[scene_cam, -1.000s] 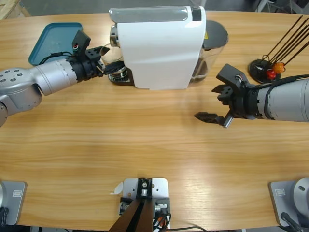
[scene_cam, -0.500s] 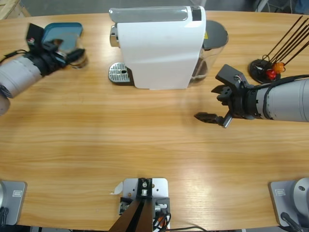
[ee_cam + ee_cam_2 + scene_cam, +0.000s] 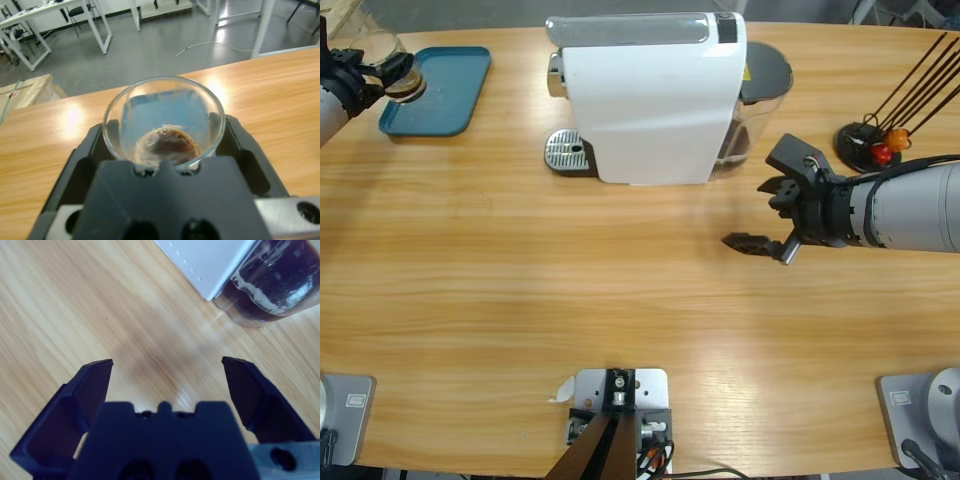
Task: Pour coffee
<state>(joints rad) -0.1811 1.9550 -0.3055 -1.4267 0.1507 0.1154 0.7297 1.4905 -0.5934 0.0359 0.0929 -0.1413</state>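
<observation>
A small clear glass tumbler [image 3: 402,78] hangs at the far left back of the table, over the left end of a teal tray [image 3: 440,92]. My left gripper [image 3: 382,76] is shut on it. The left wrist view looks into the tumbler [image 3: 150,102], where the coffee [image 3: 169,146] is a thin brown pool at the bottom, with my left gripper [image 3: 164,129] holding the glass from both sides. The white coffee machine [image 3: 645,95] stands at the back middle, and its drip plate [image 3: 570,152] is bare. My right gripper [image 3: 745,212] hovers open right of the machine with nothing in it [image 3: 167,365].
A dark water tank [image 3: 270,285] sits at the machine's right rear. A black holder with sticks and red and orange balls [image 3: 876,146] stands at the far right. Bare wooden tabletop [image 3: 620,280] fills the middle and front.
My left arm has carried the tumbler from the machine's drip plate leftwards to above the teal tray. The right arm has not moved.
</observation>
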